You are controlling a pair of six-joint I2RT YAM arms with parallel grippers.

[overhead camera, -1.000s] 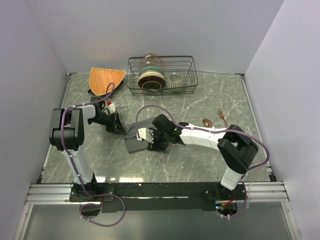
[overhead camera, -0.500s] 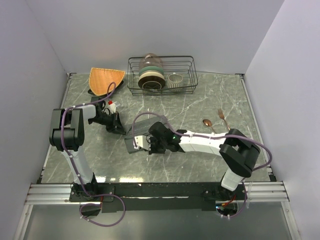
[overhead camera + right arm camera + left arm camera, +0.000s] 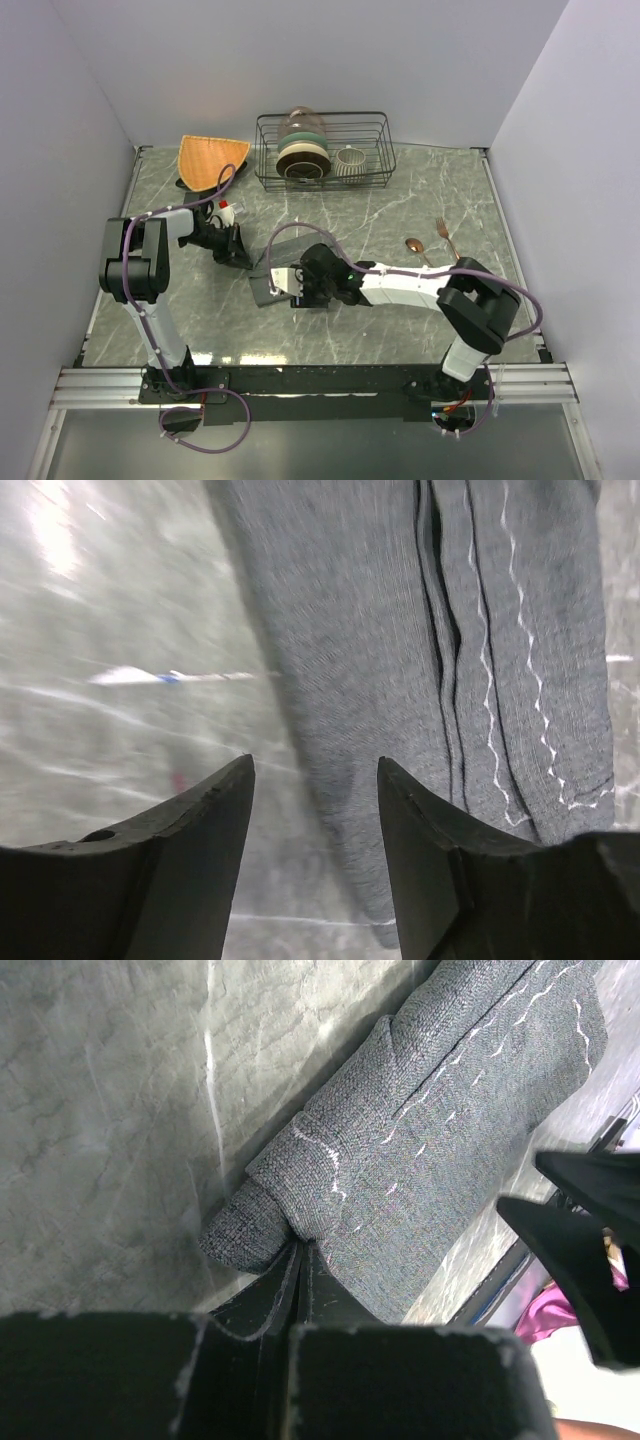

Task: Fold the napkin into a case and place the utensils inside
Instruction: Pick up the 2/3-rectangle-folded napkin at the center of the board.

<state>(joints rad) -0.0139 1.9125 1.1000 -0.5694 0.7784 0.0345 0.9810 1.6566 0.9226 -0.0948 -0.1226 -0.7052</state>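
Your left gripper (image 3: 300, 1248) pinches a corner of the napkin (image 3: 440, 1130); right gripper (image 3: 315, 770) hangs over it, jaws apart.

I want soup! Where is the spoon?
In the top view, the spoon lies on the right side of the table, just left of the fork.

A folded napkin (image 3: 262, 290) lies left of centre on the table (image 3: 400, 200), between the left gripper (image 3: 243, 260) behind-left and the right gripper (image 3: 285, 290) over its right side. A spoon (image 3: 413, 245) and fork (image 3: 445, 235) lie side by side well to the right. At the back, a wire rack (image 3: 372, 150) holds bowls (image 3: 302, 155) and a cup (image 3: 350, 160), with a mat (image 3: 212, 155) to its left.
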